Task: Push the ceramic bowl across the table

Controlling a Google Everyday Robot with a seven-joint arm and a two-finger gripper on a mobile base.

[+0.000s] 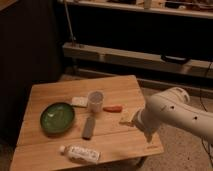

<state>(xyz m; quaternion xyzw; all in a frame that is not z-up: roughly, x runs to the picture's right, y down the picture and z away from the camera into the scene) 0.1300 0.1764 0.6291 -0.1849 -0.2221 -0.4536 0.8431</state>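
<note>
Light wooden table (60, 92) carries the green ceramic bowl (57, 118) toward its left side. Well right of the bowl, past 1 white cup (95, 100), hangs the gripper (135, 120); I cannot tell its state.

The round, shallow ceramic bowl (57, 118) is glossy green with a darker rim; the light wooden plank tabletop (117, 86) is honey-tan, lined by plank seams; the small cylindrical cup (95, 101) is white; the slim carrot-like piece (113, 108) is orange; the flat oblong bar (89, 127) is dark grey; the lying plastic bottle (80, 153) is white with dark print; the gripper (135, 120), at the tabletop's right edge, looks white.
</note>
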